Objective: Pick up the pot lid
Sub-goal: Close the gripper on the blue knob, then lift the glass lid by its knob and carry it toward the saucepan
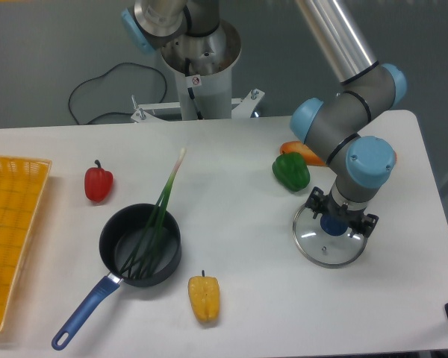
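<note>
A round glass pot lid [322, 246] with a metal rim lies flat on the white table at the right. My gripper [339, 221] points straight down over the lid's middle, right at its dark knob. The fingers are open on either side of the knob, not closed on it. The lid still rests on the table.
A dark pot [140, 245] with a blue handle holds a green onion [158, 216] at centre left. A yellow pepper [204, 297] lies in front of it, a red pepper [98, 183] to its left. A green pepper [291, 171] and an orange one [302, 151] sit behind the lid. A yellow basket [11, 231] stands at the left edge.
</note>
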{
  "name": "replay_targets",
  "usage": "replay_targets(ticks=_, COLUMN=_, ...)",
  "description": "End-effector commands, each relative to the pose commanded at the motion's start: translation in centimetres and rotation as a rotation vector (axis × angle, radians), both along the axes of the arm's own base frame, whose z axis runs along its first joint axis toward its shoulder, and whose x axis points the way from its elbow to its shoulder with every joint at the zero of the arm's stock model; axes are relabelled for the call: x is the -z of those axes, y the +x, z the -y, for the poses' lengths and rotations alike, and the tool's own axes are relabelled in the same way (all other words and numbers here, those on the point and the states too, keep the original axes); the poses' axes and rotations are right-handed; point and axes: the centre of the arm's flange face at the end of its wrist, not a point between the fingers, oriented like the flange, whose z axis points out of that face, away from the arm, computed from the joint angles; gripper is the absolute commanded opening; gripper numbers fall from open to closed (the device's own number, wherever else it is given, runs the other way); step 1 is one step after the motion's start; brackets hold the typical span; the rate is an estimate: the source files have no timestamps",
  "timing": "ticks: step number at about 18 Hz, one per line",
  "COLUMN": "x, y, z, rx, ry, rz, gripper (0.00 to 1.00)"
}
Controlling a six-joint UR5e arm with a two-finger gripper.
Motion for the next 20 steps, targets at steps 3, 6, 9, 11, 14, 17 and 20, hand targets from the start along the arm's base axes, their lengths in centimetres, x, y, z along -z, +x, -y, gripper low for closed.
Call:
replay_targets(ticks=3, x=0.0, y=0.0, z=0.0, rx=0.002, ry=-0.001, rz=-0.001, gripper=0.81)
replay_targets(ticks=6, x=-0.1, y=-0.1, z=0.1, rx=0.005, ry=0.001, rz=-0.001, gripper=0.76)
replay_targets(ticks=9, x=-0.1, y=-0.2, z=0.0, rx=0.005, ry=0.0, rz=-0.003, gripper=0.68)
replay_targets(ticks=11, x=-0.4, y=-0.5, z=-0.1, rx=0.005, ry=0.003, rz=-0.01, gripper=0.66)
replay_targets(ticks=14, x=-1.1, y=-0.8, z=-0.2, rx=0.005, ry=-0.001, rz=-0.02, gripper=0.61)
replay_targets(ticks=17, x=-1.4, y=-0.9, z=-0.3, rx=0.008, ry=0.001, rz=-0.025, gripper=0.59)
replay_targets(ticks=20, x=-2.3, y=-1.2, z=-0.6, rx=0.011, ry=0.003, rz=-0.037, gripper=0.59)
